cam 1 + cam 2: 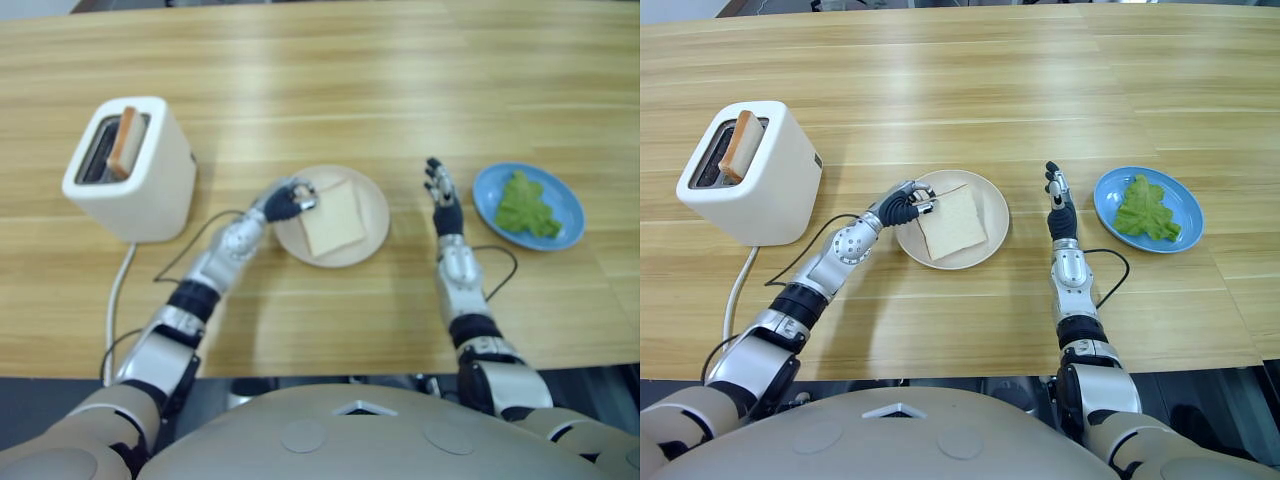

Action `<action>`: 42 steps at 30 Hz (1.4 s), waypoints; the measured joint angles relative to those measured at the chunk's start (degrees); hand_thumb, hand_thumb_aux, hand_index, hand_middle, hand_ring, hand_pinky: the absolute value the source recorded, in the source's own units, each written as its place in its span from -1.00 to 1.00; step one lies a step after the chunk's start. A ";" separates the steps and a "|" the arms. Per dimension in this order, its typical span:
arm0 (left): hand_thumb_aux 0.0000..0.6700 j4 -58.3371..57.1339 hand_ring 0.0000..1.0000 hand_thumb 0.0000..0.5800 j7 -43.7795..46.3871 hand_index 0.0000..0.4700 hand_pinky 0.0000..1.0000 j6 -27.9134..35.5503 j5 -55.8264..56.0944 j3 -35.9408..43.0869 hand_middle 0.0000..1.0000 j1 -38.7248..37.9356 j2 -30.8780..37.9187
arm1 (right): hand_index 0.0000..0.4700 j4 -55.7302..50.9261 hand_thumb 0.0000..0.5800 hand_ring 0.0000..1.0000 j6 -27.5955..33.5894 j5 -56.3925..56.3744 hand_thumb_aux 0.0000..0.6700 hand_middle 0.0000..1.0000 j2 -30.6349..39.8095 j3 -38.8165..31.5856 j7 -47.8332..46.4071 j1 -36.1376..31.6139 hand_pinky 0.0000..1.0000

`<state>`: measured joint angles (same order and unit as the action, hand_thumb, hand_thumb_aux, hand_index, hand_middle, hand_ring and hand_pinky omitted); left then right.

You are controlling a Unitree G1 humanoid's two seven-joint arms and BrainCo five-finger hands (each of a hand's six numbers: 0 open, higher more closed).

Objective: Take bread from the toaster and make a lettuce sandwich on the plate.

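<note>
Beige plate [986, 198] lies under left hand [905, 206]; right hand [1058, 202] stands apart.

Two slices of bread — the toaster slice [741, 146] and the plate slice [952, 224]. One toaster [760, 190]. Two plates — a beige plate [992, 200] and a blue plate [1192, 200]. One lettuce leaf [1145, 210]. One power cord [738, 285]. One wooden table [940, 80]. Two robot hands, left hand [905, 203] and right hand [1057, 195].

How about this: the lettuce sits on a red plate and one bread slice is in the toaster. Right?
Not quite: the right eye view shows the lettuce on a blue plate, not red. One bread slice is in the toaster.
</note>
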<state>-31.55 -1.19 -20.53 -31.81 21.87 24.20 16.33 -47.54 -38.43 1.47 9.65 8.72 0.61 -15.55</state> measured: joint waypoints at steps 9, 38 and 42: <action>-1.00 10.49 -1.00 -1.00 -22.51 -1.00 -1.00 4.38 -23.98 5.39 -1.00 1.44 5.77 | -1.00 0.58 -1.00 -1.00 0.24 0.00 -1.00 -1.00 -0.19 -0.04 -0.15 0.35 -1.00; -1.00 1.00 -1.00 -1.00 -4.52 -1.00 -1.00 -8.68 27.00 -15.36 -1.00 -11.84 -6.84 | -1.00 33.04 -1.00 -1.00 18.30 41.33 -1.00 -1.00 43.20 4.57 9.19 6.92 -1.00; -1.00 2.70 -1.00 -1.00 -3.61 -1.00 -1.00 -8.24 26.95 -15.93 -1.00 -12.48 -7.23 | -1.00 21.31 -1.00 -1.00 20.86 48.92 -1.00 -1.00 47.16 -2.52 14.23 4.67 -1.00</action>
<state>-28.85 -4.80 -28.77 -4.86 5.95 11.72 9.09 -26.23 -17.57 50.39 56.81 6.19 14.84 -10.88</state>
